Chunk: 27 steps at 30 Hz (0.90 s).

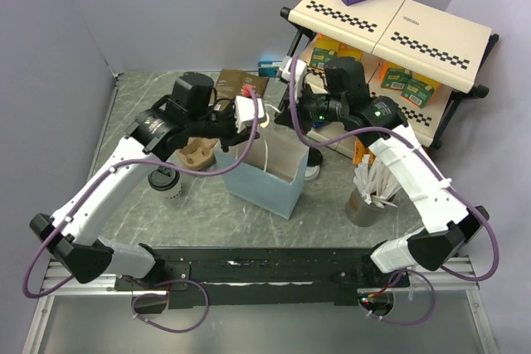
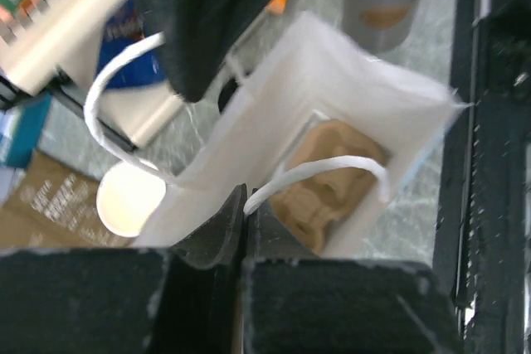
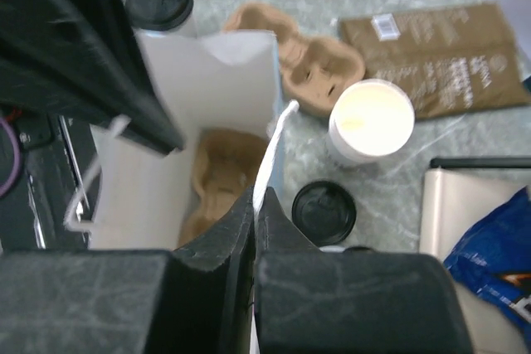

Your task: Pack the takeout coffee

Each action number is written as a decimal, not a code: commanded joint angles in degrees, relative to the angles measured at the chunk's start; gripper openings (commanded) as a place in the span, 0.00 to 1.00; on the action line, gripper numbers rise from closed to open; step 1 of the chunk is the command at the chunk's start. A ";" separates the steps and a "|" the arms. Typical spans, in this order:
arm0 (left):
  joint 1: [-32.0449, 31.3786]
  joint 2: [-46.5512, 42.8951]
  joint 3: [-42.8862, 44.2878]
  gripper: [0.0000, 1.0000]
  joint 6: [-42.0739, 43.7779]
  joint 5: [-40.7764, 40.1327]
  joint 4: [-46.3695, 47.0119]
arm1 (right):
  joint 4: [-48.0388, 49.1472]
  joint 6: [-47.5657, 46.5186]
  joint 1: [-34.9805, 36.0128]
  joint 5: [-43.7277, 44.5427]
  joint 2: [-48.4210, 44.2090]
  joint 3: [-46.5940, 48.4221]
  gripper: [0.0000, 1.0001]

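black-lidded cup (image 3: pixel 158 2) upright, lid up

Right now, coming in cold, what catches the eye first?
A paper bag stands mid-table, its mouth held open: the left fingers and right fingers are each shut on one of its handles. A brown cup carrier lies inside it. Outside, a lidded cup stands to the bag's left, and an unlidded cup sits on its far side by a black lid.

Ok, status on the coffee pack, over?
Left gripper and right gripper shut on paper bag handles. Lidded cup on table, outside bag. Pulp carrier inside bag; second cup unlidded.
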 commanded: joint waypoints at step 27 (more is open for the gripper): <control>0.01 -4.94 21.58 0.01 -8.69 1.38 8.86 | 5.04 1.88 -0.21 0.75 8.13 31.00 0.00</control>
